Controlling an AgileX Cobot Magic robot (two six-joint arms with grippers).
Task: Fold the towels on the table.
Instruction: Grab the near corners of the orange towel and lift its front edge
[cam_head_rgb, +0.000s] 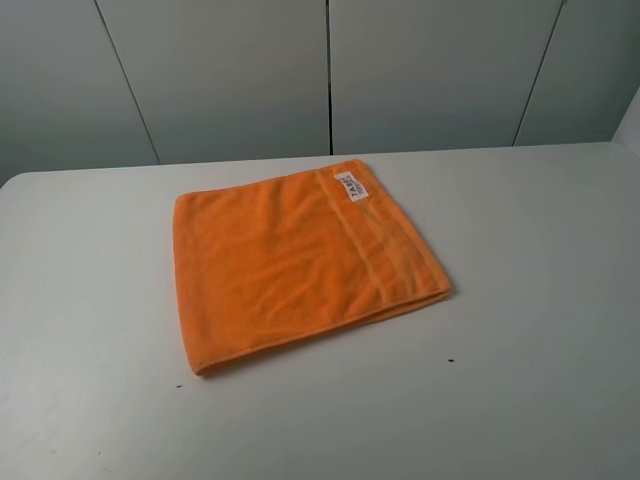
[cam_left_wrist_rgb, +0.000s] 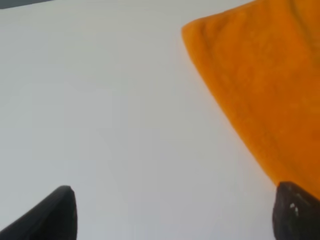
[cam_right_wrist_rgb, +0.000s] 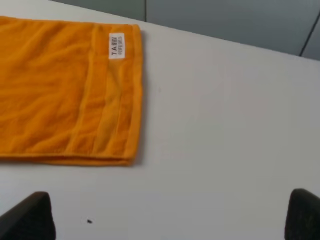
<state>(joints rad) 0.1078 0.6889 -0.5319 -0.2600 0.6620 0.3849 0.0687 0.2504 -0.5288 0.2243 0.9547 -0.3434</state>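
A bright orange towel lies flat on the white table, folded into a rectangle, with a small white label at its far corner and a woven band beside it. Neither arm shows in the high view. The left gripper hovers open over bare table, well above it, and one black fingertip only lines up with the towel's edge in the left wrist view. In the right wrist view the right gripper stands open near the towel's banded end, apart from it, with the label in sight.
Grey wall panels stand behind the table's far edge. A few tiny dark specks dot the tabletop in front of the towel. Bare white table surrounds the towel on all sides.
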